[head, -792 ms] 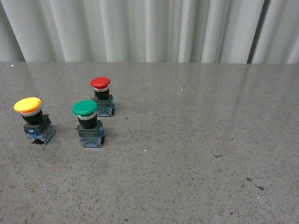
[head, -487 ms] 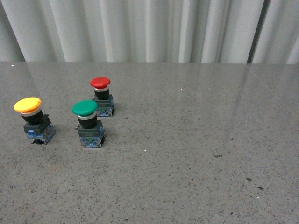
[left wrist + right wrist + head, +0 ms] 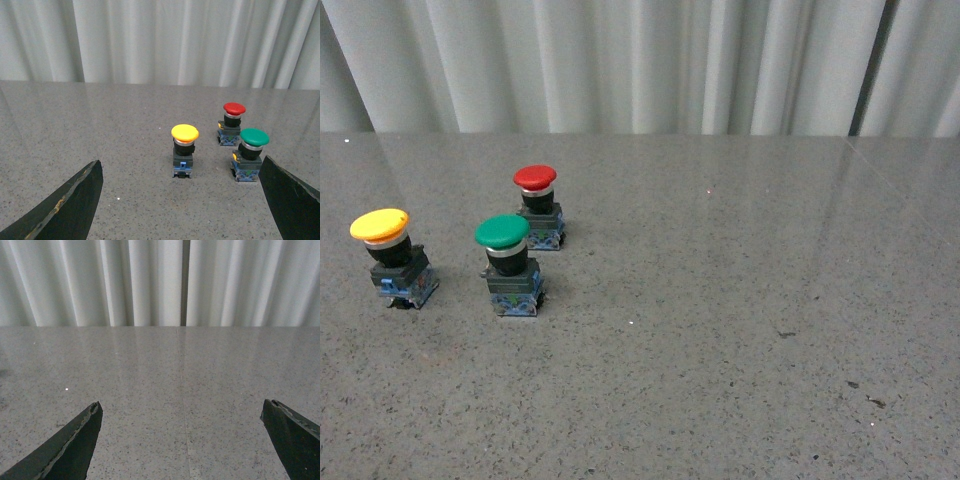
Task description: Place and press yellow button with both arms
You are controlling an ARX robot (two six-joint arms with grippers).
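Note:
The yellow button [image 3: 390, 254] stands upright on the grey table at the far left of the front view. It has a yellow mushroom cap, black body and blue-grey base. It also shows in the left wrist view [image 3: 184, 149], ahead of my left gripper [image 3: 180, 172], which is open and empty with its jaws wide apart. My right gripper [image 3: 181, 412] is open and empty over bare table. No button shows in the right wrist view. Neither arm shows in the front view.
A green-capped button [image 3: 510, 264] stands just right of the yellow one, and a red-capped button [image 3: 539, 206] behind it. Both show in the left wrist view, green [image 3: 250, 154] and red [image 3: 231, 123]. A white curtain [image 3: 640, 60] hangs behind the table.

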